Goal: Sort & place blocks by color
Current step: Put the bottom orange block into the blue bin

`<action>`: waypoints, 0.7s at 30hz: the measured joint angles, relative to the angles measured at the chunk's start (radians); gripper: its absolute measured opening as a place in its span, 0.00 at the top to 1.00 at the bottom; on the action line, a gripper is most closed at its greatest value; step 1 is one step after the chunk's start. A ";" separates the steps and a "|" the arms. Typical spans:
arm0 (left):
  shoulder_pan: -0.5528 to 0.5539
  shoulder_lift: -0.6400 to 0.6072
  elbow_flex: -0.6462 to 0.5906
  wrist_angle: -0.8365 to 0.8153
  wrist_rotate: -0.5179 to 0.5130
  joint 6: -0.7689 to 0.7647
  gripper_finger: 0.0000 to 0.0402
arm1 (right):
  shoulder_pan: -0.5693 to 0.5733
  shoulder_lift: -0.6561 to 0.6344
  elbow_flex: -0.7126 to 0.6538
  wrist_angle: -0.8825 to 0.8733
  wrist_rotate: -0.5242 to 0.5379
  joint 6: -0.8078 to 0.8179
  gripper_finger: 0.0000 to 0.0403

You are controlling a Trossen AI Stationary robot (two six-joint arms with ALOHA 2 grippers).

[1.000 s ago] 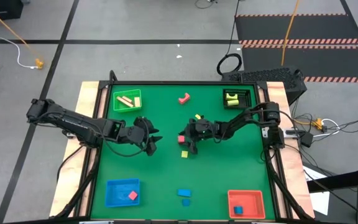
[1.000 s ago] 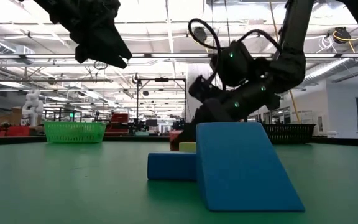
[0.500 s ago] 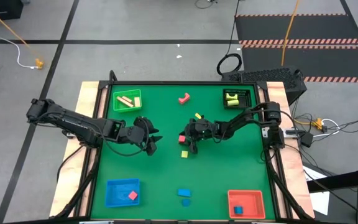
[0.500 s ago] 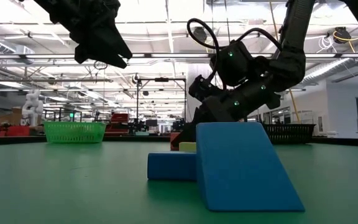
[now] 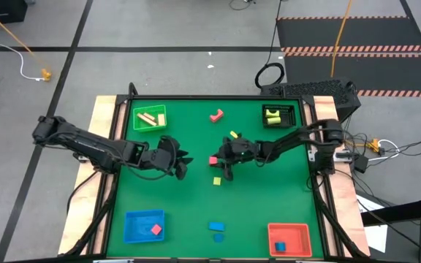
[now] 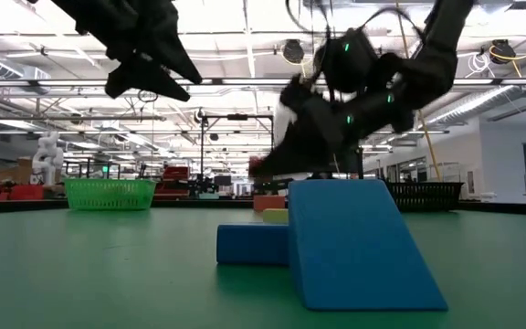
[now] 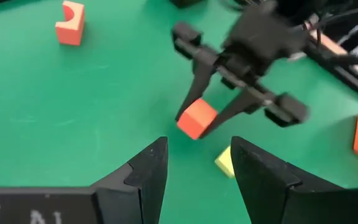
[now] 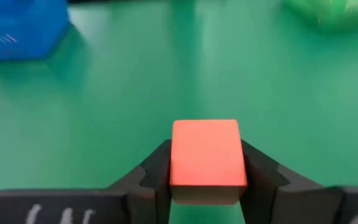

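Four trays (image 5: 144, 226), about eleven blocks (image 5: 215, 115), two arms (image 5: 93, 148).

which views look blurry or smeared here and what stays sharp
Low view: the right hand and its arm are smeared, while the blue wedge block in front is crisp. Left wrist view: the right hand with the red block is slightly soft. Right wrist view: the red block is sharp, the blue tray behind it blurred. High view: evenly sharp, no glare.

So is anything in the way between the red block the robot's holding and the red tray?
Nothing visible blocks it. The right end effector holds the red block above the mat's middle. The red tray sits at the near right corner, with only bare green mat between. A blue block already lies inside that tray.
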 joint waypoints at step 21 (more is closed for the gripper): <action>-0.004 0.135 0.000 0.487 0.050 -0.109 0.56 | 0.160 -0.373 0.000 -0.148 0.155 -0.372 0.65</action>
